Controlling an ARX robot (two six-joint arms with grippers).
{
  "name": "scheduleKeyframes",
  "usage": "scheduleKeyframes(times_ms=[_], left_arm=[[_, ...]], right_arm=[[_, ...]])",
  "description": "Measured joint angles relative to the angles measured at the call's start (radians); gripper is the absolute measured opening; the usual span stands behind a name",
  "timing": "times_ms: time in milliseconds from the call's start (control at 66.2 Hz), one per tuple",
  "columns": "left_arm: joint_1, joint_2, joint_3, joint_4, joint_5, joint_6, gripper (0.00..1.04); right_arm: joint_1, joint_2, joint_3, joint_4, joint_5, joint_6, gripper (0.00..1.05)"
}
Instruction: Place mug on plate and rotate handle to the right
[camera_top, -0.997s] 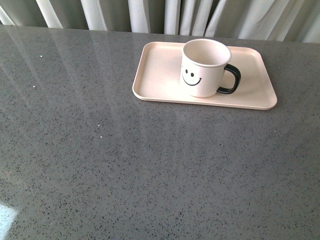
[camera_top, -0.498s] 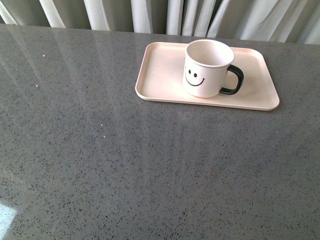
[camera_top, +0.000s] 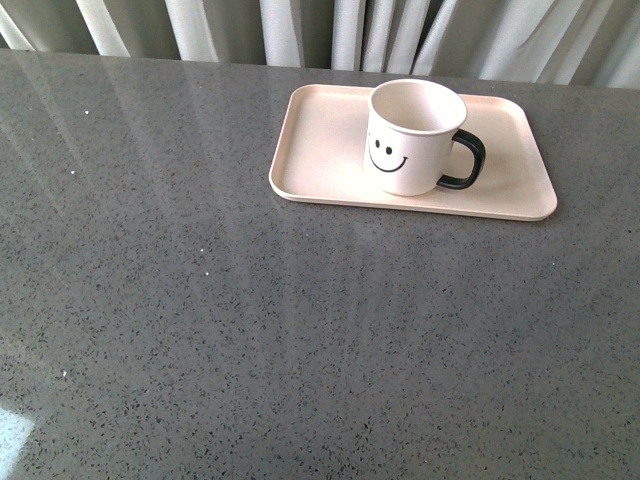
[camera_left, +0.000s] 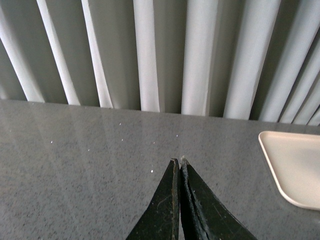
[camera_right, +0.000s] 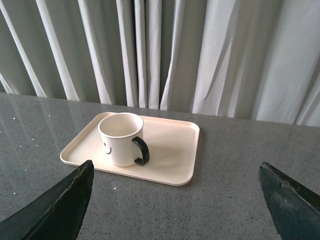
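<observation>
Okay, large white ceramic smiley mug (camera_top: 413, 150) stands midway on the pale pink rectangular plate (camera_top: 318, 150), glossy black loop handle (camera_top: 467, 160) pointing right. Left hand (camera_left: 179, 165) pinched together, empty; right hand (camera_right: 175, 167) spread wide, empty. If you regrip: glazed, slick, chippable, so pinch the rim (camera_top: 414, 130).

Black two-fingered left gripper (camera_left: 179, 161): fingers are long matte wedges tapering to narrow tips, with fine pale scratches and whitish specks near the points. Black two-fingered right gripper (camera_right: 176, 165): fingers taper likewise, with rough, faintly speckled edges.
</observation>
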Motion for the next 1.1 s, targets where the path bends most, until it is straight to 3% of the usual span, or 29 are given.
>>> scheduleKeyframes(times_ms=[574, 1103], left_arm=[[0.0, -0.406, -0.039, -0.359, 0.0, 0.0, 0.01], [0.0, -0.64, -0.04, -0.586, 0.0, 0.0, 0.01]], right_arm=[[0.0, 0.0, 0.0, 0.0, 0.0, 0.0, 0.96], [0.0, 0.0, 0.0, 0.0, 0.0, 0.0, 0.96]])
